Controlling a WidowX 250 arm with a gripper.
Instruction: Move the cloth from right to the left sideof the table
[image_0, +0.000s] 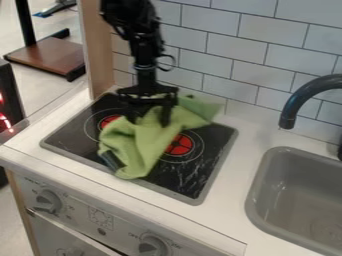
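One green cloth (137, 145) lies rumpled across the black cooktop (207, 172), running slantwise from the back edge, toward the left, down to the front edge. Its far end reaches past the back rim onto the white countertop (230, 165); its near end touches the front rim. A dark patch shows at its lower left side. The black gripper (148, 118) hangs down over the cloth's upper part, near the cooktop's back edge, its two fingers (165, 116) spread apart with green fabric between and below them. The cloth partly covers two red burner discs (179, 144). To the right of the cooktop are a grey sink (294, 195) and a dark curved faucet (300, 97); white tiles (260, 37) line the wall behind, and two control knobs (152, 246) sit on the front panel.
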